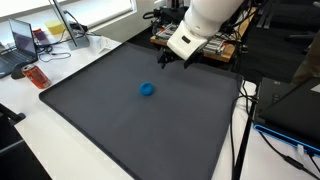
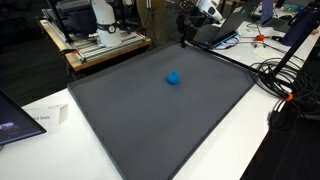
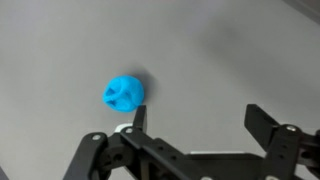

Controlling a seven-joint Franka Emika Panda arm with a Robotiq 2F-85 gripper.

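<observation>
A small blue ball-like object (image 1: 147, 89) lies on the dark grey mat (image 1: 120, 130), also seen in the other exterior view (image 2: 173, 77) and in the wrist view (image 3: 124, 94). My gripper (image 1: 175, 61) hangs above the far part of the mat, apart from the blue object, and also shows in an exterior view (image 2: 186, 38). In the wrist view the jaws (image 3: 197, 118) are open and empty, with the blue object just left of the left finger and lying on the mat below it.
The mat (image 2: 160, 110) lies on a white table. A laptop (image 1: 25, 42) and an orange item (image 1: 36, 76) sit beside the mat. Cables (image 2: 285, 75) lie by one edge. A cart with equipment (image 2: 95, 40) stands behind.
</observation>
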